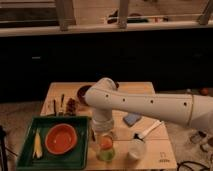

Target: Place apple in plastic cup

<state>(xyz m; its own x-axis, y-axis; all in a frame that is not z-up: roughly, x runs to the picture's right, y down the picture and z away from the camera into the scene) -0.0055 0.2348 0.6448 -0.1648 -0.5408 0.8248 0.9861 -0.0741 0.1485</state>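
The apple [105,142], small, round and orange-yellow, is above the plastic cup [106,154], a short see-through cup with a greenish tint near the table's front edge. My gripper [103,133] hangs straight down from the white arm [145,105], right by the apple. I cannot tell whether it touches the apple. The whole apple is above the cup.
A whitish frosted cup [137,148] stands right of the plastic cup. A green tray [30,150] at the left holds an orange bowl [61,138] and a yellow piece [37,144]. A blue object [132,119], a white utensil [150,130], a dark bowl [82,92] and cutlery [62,104] lie on the table.
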